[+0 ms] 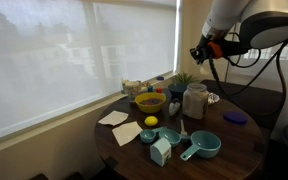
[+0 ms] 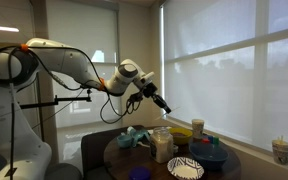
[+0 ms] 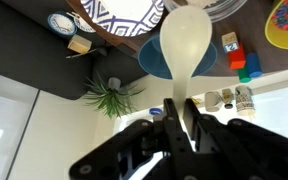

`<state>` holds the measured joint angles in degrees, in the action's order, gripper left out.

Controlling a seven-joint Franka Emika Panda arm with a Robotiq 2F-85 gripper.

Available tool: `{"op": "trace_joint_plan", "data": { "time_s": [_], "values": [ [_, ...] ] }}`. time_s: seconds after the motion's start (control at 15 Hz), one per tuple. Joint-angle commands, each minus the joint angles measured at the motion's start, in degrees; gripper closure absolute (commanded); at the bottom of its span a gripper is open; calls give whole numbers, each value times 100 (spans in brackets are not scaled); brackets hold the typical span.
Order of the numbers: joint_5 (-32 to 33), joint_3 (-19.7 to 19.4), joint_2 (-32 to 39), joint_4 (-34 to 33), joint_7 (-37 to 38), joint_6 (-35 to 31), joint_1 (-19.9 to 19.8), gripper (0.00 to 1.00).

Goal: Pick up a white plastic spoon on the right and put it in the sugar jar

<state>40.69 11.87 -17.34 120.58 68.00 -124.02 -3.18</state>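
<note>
Table (image 1: pixel 242 142), perhaps round, beside window blinds (image 1: pixel 64 60)

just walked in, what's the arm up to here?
The Panda's end effector is shut on a white plastic spoon, handle between the fingers and bowl pointing away. It holds the spoon in the air, well above the round table. The sugar jar stands on the table between the yellow bowl and the teal measuring cups. The spoon is picked up but not yet in the jar.
</note>
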Motion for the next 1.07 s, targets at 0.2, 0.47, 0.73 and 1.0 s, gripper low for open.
{"op": "trace_joint_plan", "data": {
  "time_s": [0.2,0.47,0.73,1.0],
  "values": [
    [1271,136,150,364,1029,24,119,97],
    [1681,81,334,405,1803,-107,295,97],
    [1899,34,488,443,2172,-128,456,97],
    [2305,-7,578,527,2320,-120,573,97]
  ]
}}
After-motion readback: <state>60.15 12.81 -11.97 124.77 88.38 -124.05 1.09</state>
